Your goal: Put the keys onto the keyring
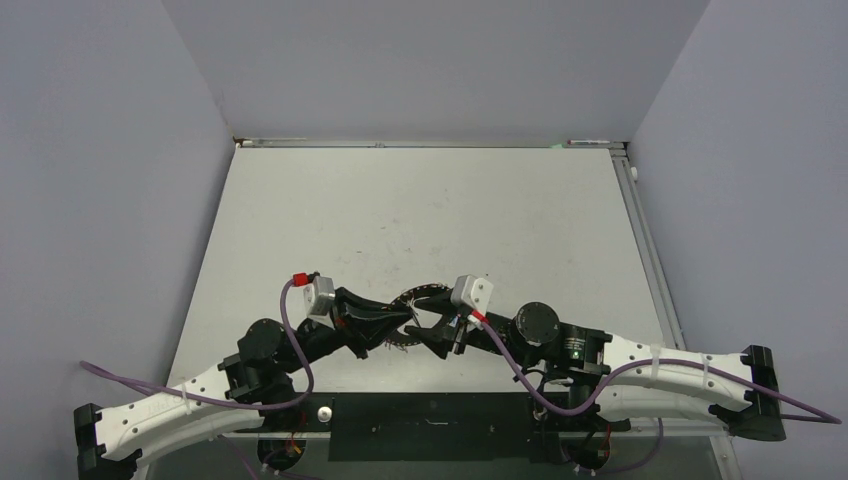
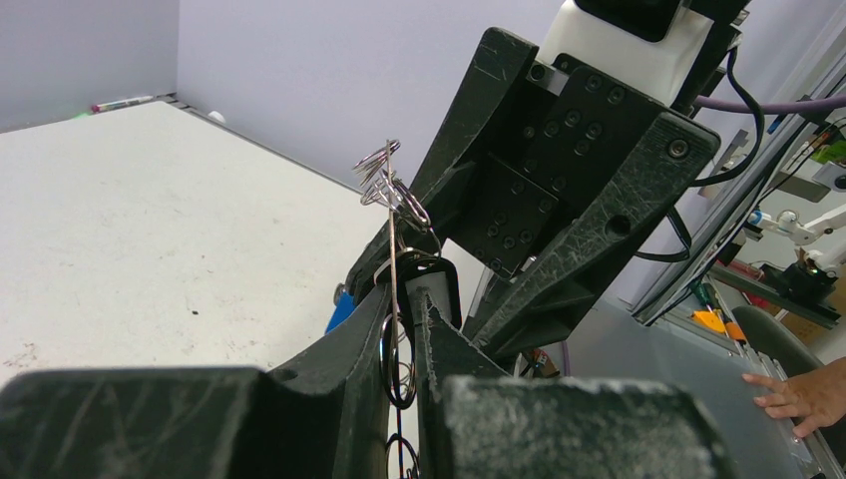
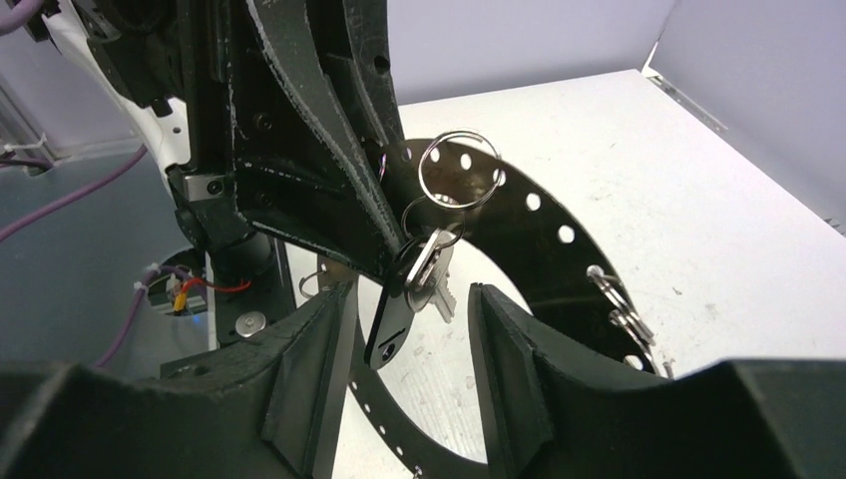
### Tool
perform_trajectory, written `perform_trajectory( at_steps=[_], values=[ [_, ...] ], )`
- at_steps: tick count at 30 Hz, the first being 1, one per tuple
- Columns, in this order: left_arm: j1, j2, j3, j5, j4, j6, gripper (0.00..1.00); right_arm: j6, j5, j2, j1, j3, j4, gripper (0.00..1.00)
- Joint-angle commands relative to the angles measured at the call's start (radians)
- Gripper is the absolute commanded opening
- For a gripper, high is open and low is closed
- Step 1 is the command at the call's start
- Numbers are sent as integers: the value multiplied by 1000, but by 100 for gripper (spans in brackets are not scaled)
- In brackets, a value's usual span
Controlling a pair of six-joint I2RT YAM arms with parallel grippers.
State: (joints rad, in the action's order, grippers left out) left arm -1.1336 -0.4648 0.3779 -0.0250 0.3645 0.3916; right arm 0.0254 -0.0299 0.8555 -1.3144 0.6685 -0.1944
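The keyring is a dark flat ring with small holes round its rim and wire loops on it. It is held upright above the table between the arms. My left gripper is shut on its thin edge. A black key with a silver blade hangs from silver split rings beside the left fingers. That key dangles between the fingers of my open right gripper, touching neither one. A blue key peeks out behind the left finger.
The white table stretches away beyond the two grippers, with grey walls on three sides. In the left wrist view a person's hand rests on a surface off to the right, past the right arm.
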Motion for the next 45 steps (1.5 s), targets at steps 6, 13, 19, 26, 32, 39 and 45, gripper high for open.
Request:
perform_trajectory(
  at_steps=[6, 13, 19, 26, 32, 39, 45],
  values=[
    [-5, 11, 58, -29, 57, 16, 0, -54, 22, -17, 5, -4, -83, 29],
    [-5, 17, 61, -26, 48, 13, 0, -42, 25, 3, 5, 31, -24, 13],
    [-5, 19, 69, -26, 29, -2, 0, -26, 59, -5, 4, 59, 25, 5],
    [-5, 49, 92, -17, -63, -63, 0, 52, 40, -6, 5, 134, 154, 5],
    [-5, 43, 139, -7, -170, -132, 24, 140, -52, 23, 6, 207, 251, 5],
    [-5, 42, 252, 52, -445, -255, 99, 292, -120, 86, 6, 358, 410, 5],
    [-5, 114, 277, 107, -538, -371, 96, 429, -38, 107, 8, 461, 507, 5]
  ],
)
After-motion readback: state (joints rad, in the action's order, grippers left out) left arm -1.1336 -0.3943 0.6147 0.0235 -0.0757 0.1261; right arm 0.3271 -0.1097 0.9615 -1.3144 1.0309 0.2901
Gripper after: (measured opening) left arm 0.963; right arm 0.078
